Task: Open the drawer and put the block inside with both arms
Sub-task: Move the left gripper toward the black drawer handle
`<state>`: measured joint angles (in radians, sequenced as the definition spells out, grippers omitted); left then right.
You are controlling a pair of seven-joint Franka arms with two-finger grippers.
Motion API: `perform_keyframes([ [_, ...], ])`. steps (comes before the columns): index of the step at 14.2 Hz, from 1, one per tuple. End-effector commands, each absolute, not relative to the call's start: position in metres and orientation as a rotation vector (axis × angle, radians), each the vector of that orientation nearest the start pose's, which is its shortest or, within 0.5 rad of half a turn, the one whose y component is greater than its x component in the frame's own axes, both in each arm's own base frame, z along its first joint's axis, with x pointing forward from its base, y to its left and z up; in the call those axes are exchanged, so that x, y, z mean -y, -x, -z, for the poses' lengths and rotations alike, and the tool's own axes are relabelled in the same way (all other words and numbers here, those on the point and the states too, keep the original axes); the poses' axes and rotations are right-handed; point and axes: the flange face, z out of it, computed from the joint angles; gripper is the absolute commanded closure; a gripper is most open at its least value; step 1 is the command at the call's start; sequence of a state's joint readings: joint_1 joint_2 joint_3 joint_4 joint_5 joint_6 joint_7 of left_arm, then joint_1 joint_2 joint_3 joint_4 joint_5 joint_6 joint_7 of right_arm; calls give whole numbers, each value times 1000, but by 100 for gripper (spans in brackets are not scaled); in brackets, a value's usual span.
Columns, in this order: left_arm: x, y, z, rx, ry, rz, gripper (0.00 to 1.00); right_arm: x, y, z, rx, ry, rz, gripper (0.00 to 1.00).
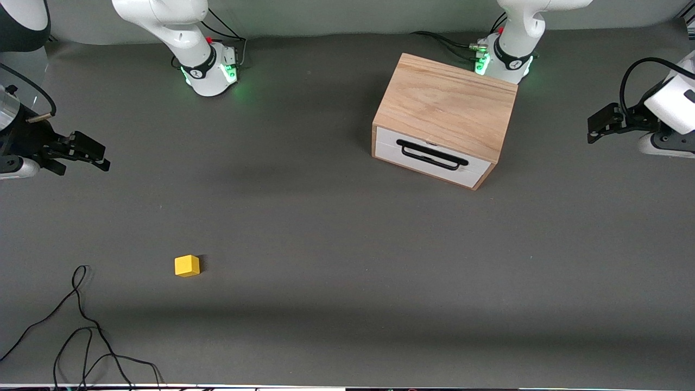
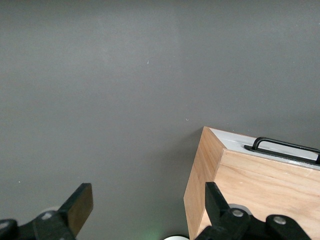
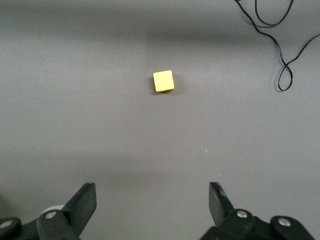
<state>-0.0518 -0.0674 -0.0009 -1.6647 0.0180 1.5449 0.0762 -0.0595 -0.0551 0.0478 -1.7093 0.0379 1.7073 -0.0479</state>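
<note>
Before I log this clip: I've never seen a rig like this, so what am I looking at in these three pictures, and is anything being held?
Two white robot arms stand at a grey table. The wide picture comes from a high camera facing them; the other two come from cameras on each arm's wrist, looking down past its own hand.

The left hand hangs open over the table beside the wooden box, at the left arm's end. The box's drawer, with white front and black handle, is shut. The right hand hangs open over the right arm's end. The yellow block lies there on the table, nearer the front camera than the box. A loose black cable lies nearer still.

Nothing is held, and neither hand touches anything.
</note>
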Motion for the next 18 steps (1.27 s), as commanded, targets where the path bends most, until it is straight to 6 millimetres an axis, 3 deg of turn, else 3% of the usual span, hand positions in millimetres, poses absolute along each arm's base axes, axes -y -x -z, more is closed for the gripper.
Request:
perform_keyframes([
  [1, 28, -528, -620, -199, 3123, -84, 0, 0, -555, -601, 42, 3118, 63, 0],
  [8, 32, -526, -618, -113, 3127, -103, 0, 4, -556, -598, 39, 3118, 54, 0],
  [9, 42, -525, -617, -58, 3125, -116, 0, 3, -556, -597, 39, 3118, 51, 0],
  [11, 79, -524, -612, 52, 3115, -115, 0, 2, -554, -592, 35, 3118, 8, 0],
  [14, 152, -522, -602, 277, 3089, -94, 0, 4, -556, -586, 27, 3117, -9, 0],
  [18, 258, -524, -590, 926, 2966, -83, 0, 7, -555, -577, 29, 3117, -25, 0],
])
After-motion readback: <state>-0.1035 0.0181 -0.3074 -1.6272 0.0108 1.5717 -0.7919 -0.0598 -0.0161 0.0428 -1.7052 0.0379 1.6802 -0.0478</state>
